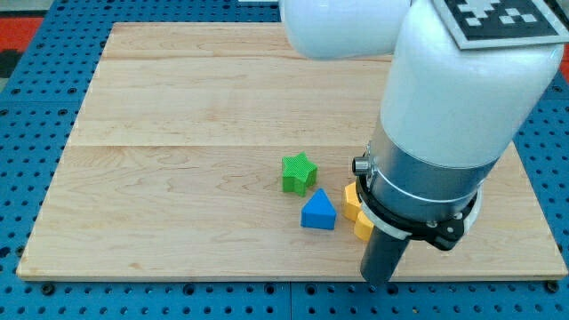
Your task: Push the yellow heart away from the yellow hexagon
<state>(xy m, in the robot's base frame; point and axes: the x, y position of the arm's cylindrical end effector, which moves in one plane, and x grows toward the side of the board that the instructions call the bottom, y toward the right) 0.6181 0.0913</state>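
- The tool's tip (pixel 377 281), a bare rod clamped on nothing, sits at the surface's (pixel 178 133) bottom edge.
- Yellow blocks (pixel 354 206), half hidden, lie just up-left of it.

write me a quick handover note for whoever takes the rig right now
End effector: a rod; my tip sits near the board's bottom edge, just below the yellow pieces.
Yellow blocks: two pieces together, mostly hidden behind the arm, so heart and hexagon cannot be told apart.
Blue triangle lies to their left, green star above that.
Done: no separation visible.
Left: push the heart away from the hexagon.
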